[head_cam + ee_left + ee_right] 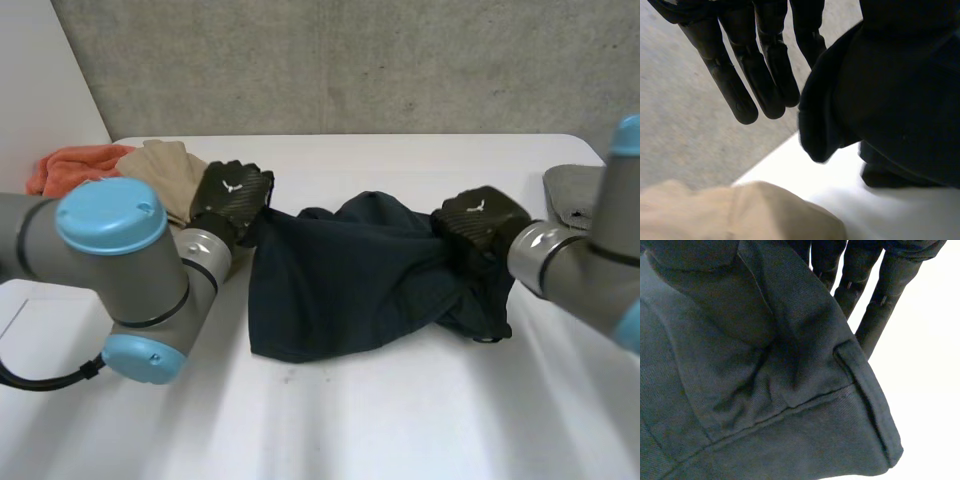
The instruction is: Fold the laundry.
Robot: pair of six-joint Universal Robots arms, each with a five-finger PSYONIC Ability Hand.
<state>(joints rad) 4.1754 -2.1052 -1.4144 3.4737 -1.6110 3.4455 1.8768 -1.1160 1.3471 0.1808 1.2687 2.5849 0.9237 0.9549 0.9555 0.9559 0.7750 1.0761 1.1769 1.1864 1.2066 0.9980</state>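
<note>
The white tabletop (330, 420) carries everything, and the largest piece on it is the dark navy garment (350, 280), which lies across the middle in a rumpled, roughly spread shape, humped along its far edge and bunched at its right end. No clean crease or squared layer can be seen on it, so I judge the folding to be at its start: the piece needs flattening and squaring before any fold can be made. At the far left lie a tan garment (165, 170) and, beside it, an orange cloth (70, 165), both loosely heaped, and a grey cloth (570, 195) sits at the far right edge; the grey one looks folded but the other two do not, so most of the laundry is left to do. The left robot hand (232, 197) is at the navy garment's far left corner, with a raised fold of the cloth held between its thumb and fingers. The right robot hand (480, 220) is at the bunched far right corner, where a hemmed edge lies across it; whether it grips there I cannot tell.
</note>
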